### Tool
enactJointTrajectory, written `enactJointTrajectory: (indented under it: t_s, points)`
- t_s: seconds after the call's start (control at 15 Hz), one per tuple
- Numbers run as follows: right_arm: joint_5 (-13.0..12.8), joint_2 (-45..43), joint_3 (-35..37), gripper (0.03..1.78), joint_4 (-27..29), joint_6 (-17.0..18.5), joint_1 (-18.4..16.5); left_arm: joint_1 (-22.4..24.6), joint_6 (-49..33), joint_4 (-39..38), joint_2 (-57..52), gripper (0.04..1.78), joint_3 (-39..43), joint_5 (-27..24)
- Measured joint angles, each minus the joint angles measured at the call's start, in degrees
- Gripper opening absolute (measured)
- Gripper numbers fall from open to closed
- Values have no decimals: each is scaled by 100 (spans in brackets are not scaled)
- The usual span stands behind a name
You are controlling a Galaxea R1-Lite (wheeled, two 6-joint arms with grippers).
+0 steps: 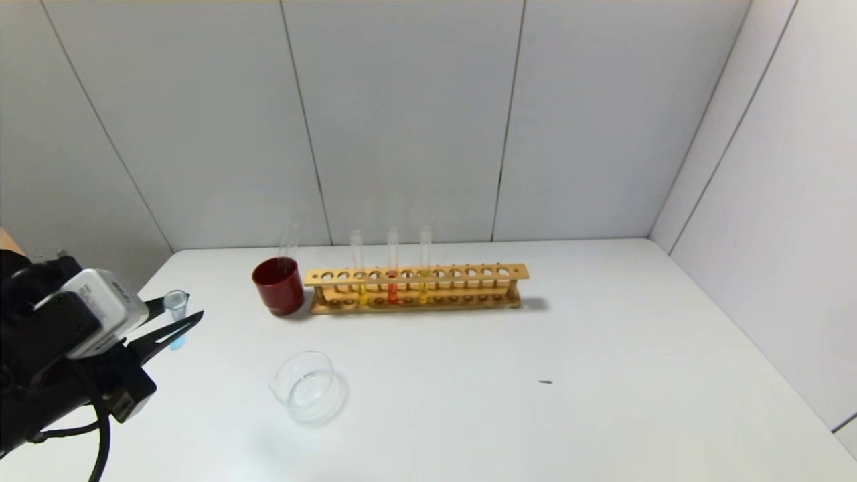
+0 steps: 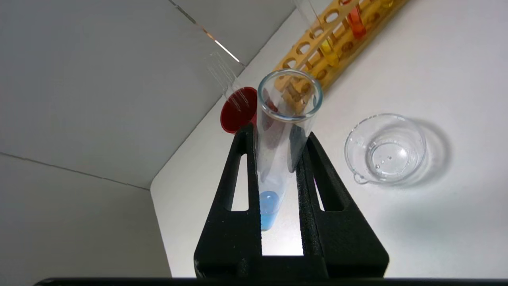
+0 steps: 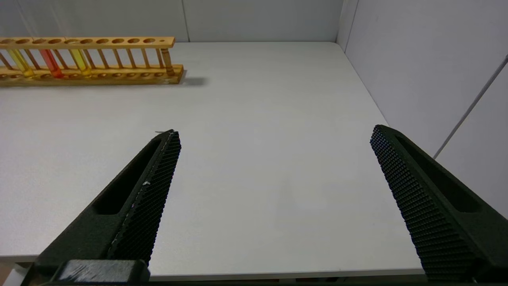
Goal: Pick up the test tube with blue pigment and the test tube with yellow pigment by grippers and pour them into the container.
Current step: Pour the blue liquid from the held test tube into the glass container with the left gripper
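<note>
My left gripper (image 1: 182,320) is at the table's left side, shut on the test tube with blue pigment (image 1: 177,306), held upright above the table. In the left wrist view the jaws (image 2: 278,135) clamp the tube (image 2: 283,131) mid-length, with the blue liquid (image 2: 268,212) at its bottom. The clear glass container (image 1: 309,387) stands to the right of the gripper and holds no coloured liquid; it also shows in the left wrist view (image 2: 385,149). Two tubes with yellow pigment (image 1: 360,271) (image 1: 424,268) stand in the wooden rack (image 1: 469,273). My right gripper (image 3: 276,133) is open, empty, over the front right edge.
An orange-red tube (image 1: 392,268) stands between the yellow ones in the rack. A dark red cup (image 1: 278,286) with an empty glass tube (image 1: 288,239) stands at the rack's left end. A small dark speck (image 1: 546,382) lies on the white table.
</note>
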Motion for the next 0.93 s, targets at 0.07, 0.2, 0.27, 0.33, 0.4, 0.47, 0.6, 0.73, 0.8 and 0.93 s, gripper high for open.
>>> enactJointTrajectory:
  t_s: [0.07,0.2,0.27,0.33,0.4,0.47,0.6,0.73,0.8,0.93]
  points:
    - [0,0,0,175,0,-2,0,-13,258,-9,127,31,4,-33]
    - [0,0,0,175,0,0,0,-60,951,-13,378,31,-9,-72]
    - [0,0,0,175,0,0,0,-68,1170,-13,496,31,13,-72]
    - [0,0,0,175,0,0,0,-72,1240,-4,605,31,41,-72]
    - [0,0,0,175,0,-2,0,-74,1248,-11,688,31,77,-54]
    - [0,0,0,175,0,0,0,-71,1246,-9,767,31,111,-39]
    - [-2,0,0,175,2,0,0,-39,1298,-17,941,31,140,-39]
    - [0,0,0,175,2,0,0,-27,1626,-28,1109,31,130,-41]
    - [0,0,0,175,2,0,0,-16,1887,-33,1178,31,108,-41]
    - [-2,0,0,175,2,0,0,9,2304,-55,1276,31,55,-37]
